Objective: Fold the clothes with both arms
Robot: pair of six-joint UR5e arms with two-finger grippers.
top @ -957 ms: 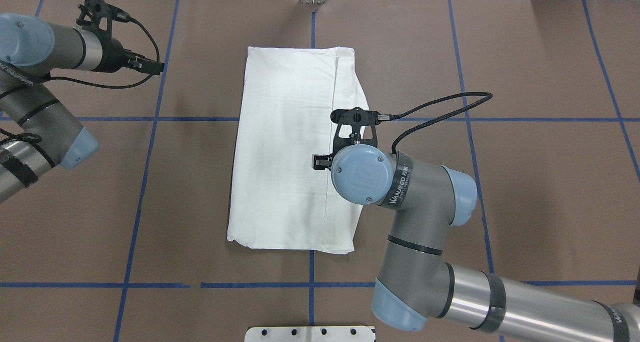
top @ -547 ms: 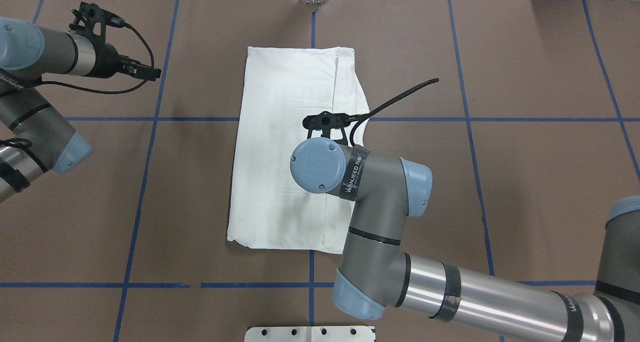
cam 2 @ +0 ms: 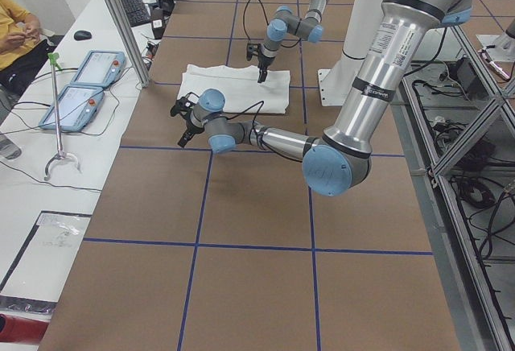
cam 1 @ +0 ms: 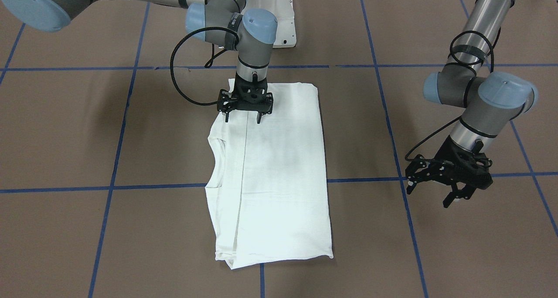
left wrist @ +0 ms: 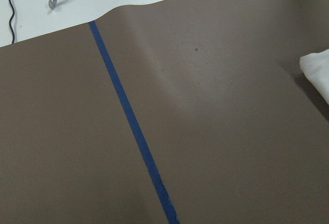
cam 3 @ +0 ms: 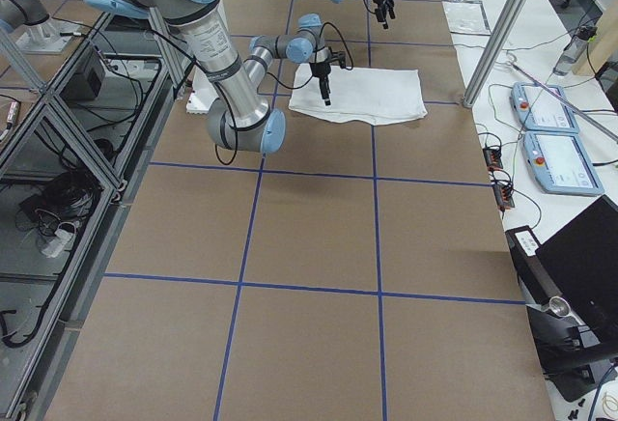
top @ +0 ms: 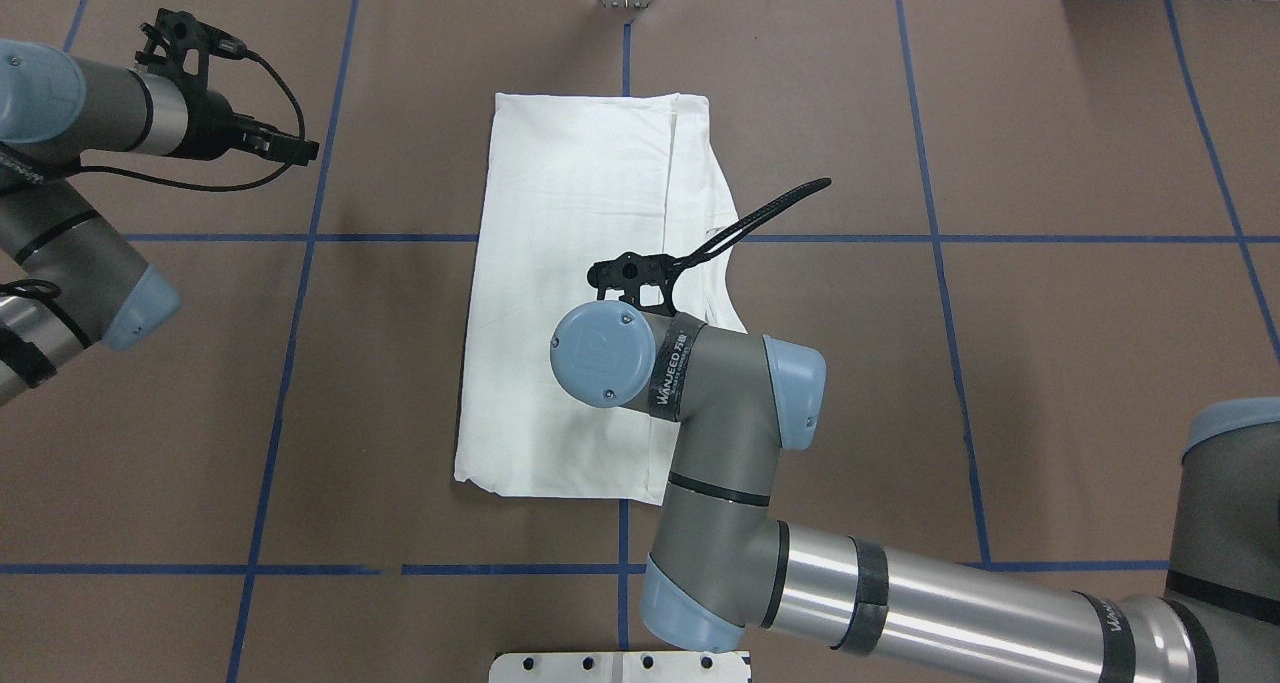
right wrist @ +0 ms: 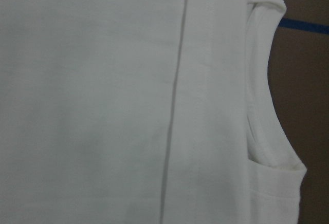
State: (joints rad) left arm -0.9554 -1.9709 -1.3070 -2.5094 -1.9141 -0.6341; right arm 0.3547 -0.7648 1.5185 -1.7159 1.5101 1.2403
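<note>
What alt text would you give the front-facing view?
A folded white shirt lies flat on a brown table gridded with blue tape. The right gripper, open, points down at the shirt's far edge; the left gripper, open, hangs over the table apart from the shirt.

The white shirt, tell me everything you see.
The shirt is soft white cloth folded into a long rectangle, no print showing. A straight fold line runs its length; a curved edge shows on the robot's right. It lies flat on the brown table across a blue tape line. The open right hand hangs over its robot-side end.
</note>
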